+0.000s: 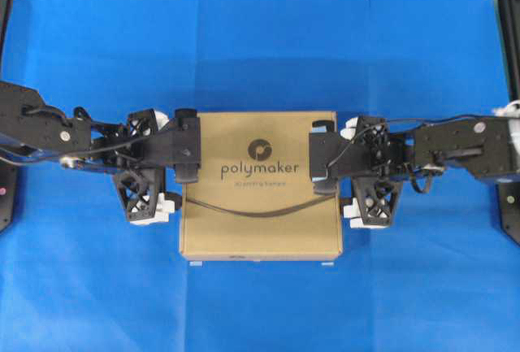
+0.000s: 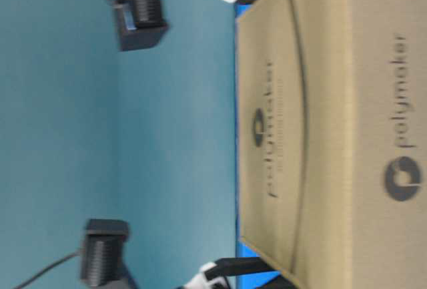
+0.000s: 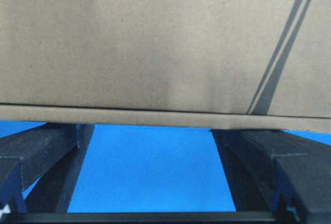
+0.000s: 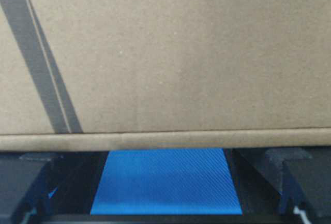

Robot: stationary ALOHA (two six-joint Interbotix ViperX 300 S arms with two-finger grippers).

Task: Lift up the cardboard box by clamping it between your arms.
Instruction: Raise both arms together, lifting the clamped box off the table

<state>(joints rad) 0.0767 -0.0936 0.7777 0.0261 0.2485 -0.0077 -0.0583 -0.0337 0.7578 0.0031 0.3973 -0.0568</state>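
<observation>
Two arms flanked the cardboard box [image 1: 260,185], which sat at the middle of the blue tabletop [image 1: 260,51], with the left gripper [image 1: 166,173] against its left edge and the right gripper [image 1: 351,175] against its right edge, each with jaws spread wide and nothing between them. You were probably dealing with a stiff, fairly light box whose smooth printed board could slip under a weak squeeze and whose flat walls could dent under a hard one. You were best advised to press on the two opposite side walls near mid-length, where both wrist views showed the box's edge just above the pads, so it would rise level.
</observation>
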